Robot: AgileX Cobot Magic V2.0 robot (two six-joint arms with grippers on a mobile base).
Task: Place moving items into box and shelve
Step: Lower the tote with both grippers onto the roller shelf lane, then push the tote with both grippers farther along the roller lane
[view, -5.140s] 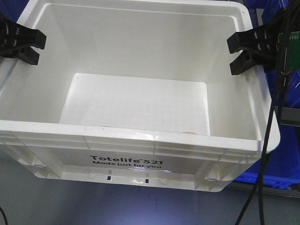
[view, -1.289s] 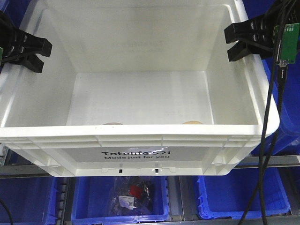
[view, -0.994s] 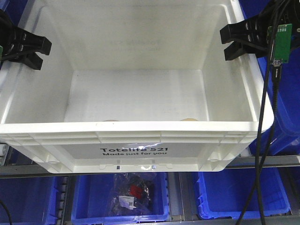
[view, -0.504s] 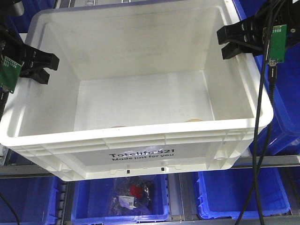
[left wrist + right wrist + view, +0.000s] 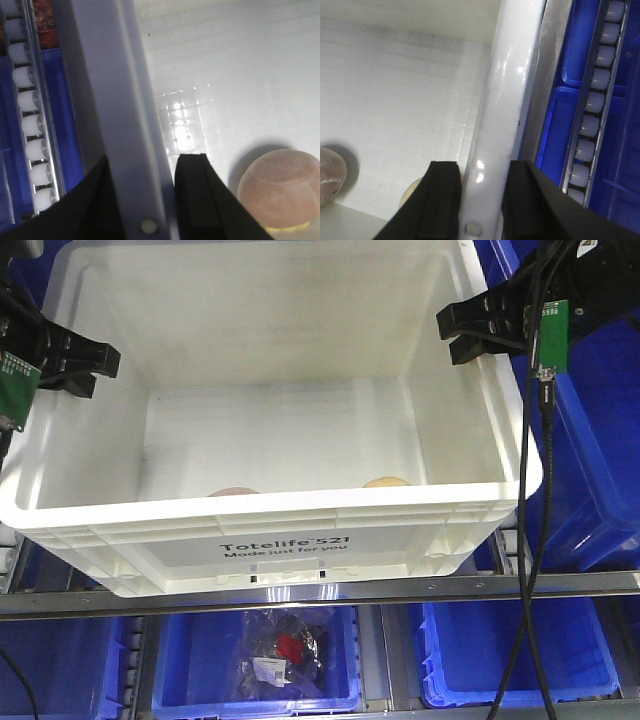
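Observation:
The box (image 5: 280, 515), a large white crate printed "Totelife 521", hangs between my two grippers in front of a shelf. My left gripper (image 5: 75, 365) is shut on its left rim (image 5: 125, 100), with one finger inside the wall and one outside. My right gripper (image 5: 480, 330) is shut on the right rim (image 5: 500, 100) in the same way. Two rounded items lie inside by the near wall. One is a pinkish ball (image 5: 235, 490), also seen from the left wrist (image 5: 280, 187). The other is a cream-coloured item (image 5: 385, 481), partly hidden by a finger (image 5: 442, 200) in the right wrist view.
A grey metal shelf rail (image 5: 560, 583) runs just under the box's front. Blue bins sit below it, one holding bagged items (image 5: 270, 655). Another blue bin (image 5: 590, 440) stands to the right. Roller tracks (image 5: 30, 125) flank the box. Black cables (image 5: 525, 540) hang from the right arm.
The box has moved away from the camera and slightly down, and it has levelled out. Both grippers went with it, still clamped on the rims.

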